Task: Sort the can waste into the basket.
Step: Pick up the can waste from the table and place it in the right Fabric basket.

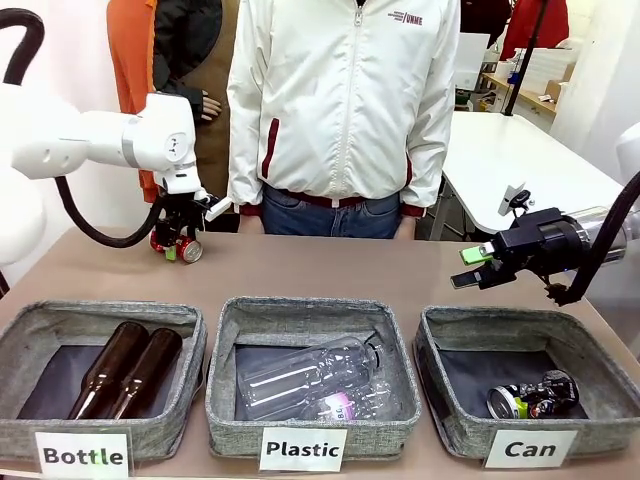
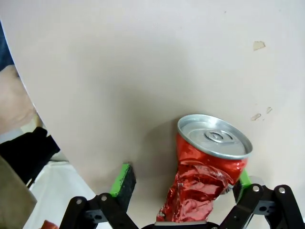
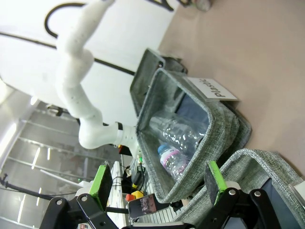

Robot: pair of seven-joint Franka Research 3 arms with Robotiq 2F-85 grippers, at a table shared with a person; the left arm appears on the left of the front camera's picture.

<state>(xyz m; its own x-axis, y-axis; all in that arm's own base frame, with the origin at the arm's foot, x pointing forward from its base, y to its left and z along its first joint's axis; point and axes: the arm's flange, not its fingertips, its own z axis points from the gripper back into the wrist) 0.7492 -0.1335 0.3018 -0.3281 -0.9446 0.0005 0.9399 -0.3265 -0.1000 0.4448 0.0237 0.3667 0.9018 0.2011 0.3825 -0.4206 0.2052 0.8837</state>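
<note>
Brown tabletop (image 1: 330, 265), person in a white jacket (image 1: 340, 100) standing at the far side, three grey fabric baskets in a row along the near edge.

Left gripper (image 1: 178, 248) points down at the far left part of the tabletop, fingers spread on either side of the crushed red can (image 2: 205, 167). In the left wrist view the can sits between the fingers, silver top pointing away from the gripper and tilted. One green pad (image 2: 243, 179) is at the can's side; the other pad (image 2: 121, 183) stands clear of it with bare tabletop in the gap. Not clamped; the can is not lifted.

Right gripper (image 1: 466, 268) hangs open and empty, fingers pointing toward the middle of the tabletop, just above the far rim of the Can basket (image 1: 455, 432). Both green pads are wide apart in the right wrist view. The dark can (image 1: 535, 397) lies on its side on the basket's dark floor, below this gripper and nearer the camera, close to the white "Can" label (image 1: 530, 449).

From the left gripper, the Can basket is well apart, at the opposite end of the row. Plastic basket (image 1: 230, 420) with clear bottles (image 1: 310, 375) lies between the two grippers' sides; Bottle basket (image 1: 160, 440) with two brown bottles (image 1: 125, 365) lies near-side of the left gripper.
</note>
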